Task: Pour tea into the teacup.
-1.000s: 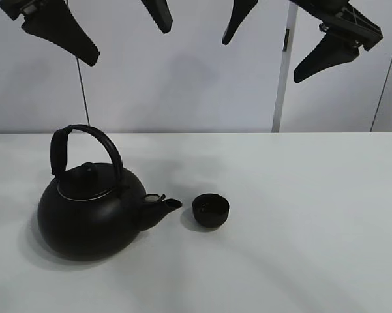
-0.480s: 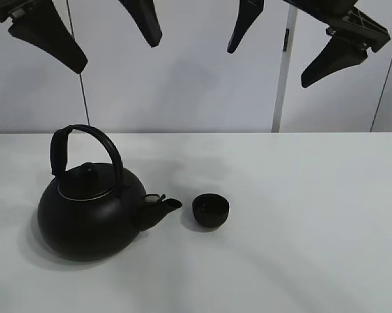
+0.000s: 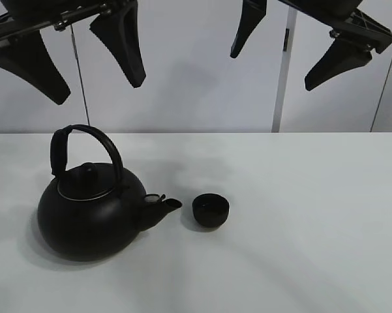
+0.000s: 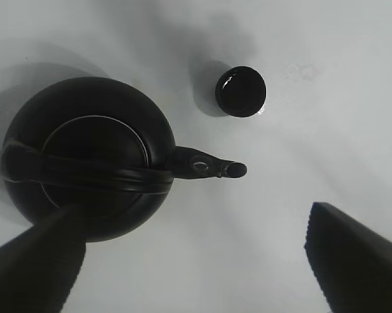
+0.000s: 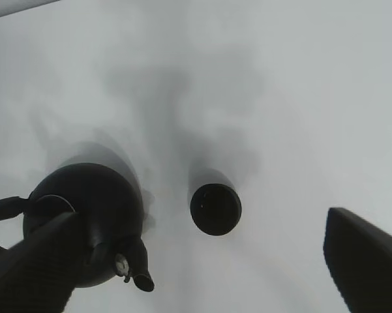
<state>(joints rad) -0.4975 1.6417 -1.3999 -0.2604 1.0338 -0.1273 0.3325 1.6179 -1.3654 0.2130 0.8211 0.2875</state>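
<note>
I'm looking down on a white table (image 3: pixel 300 248) with both arms up high and nothing in hand yet. The left claw (image 3: pixel 68 59) hangs above the kettle (image 3: pixel 91 212) with its two fingers spread wide and empty; the right claw (image 3: pixel 293 45) is likewise spread and empty, up over the right half of the table. The teacup (image 3: pixel 211 210) sits upright on the table just beside the tip of the kettle's spout (image 3: pixel 163 207), near it but not touching; the left wrist view shows a clear gap between them. From that same view the arched handle (image 4: pixel 85 173) runs straight across the lid (image 4: pixel 94 153), in line with the spout, and the left claw's fingers straddle the pot from well above. My read: this kettle looks like a heavy, rigid, matte metal pot, heavier still if it's full, so I'd take it at the top of the handle arch, where the load hangs straight below the grip, and close firmly so it doesn't swing or twist when tipped. The cup looks light and small and could skate on this smooth surface if the spout bumps it. I can't tell whether it holds anything; the inside is just dark. The right claw could steady it if needed.
</note>
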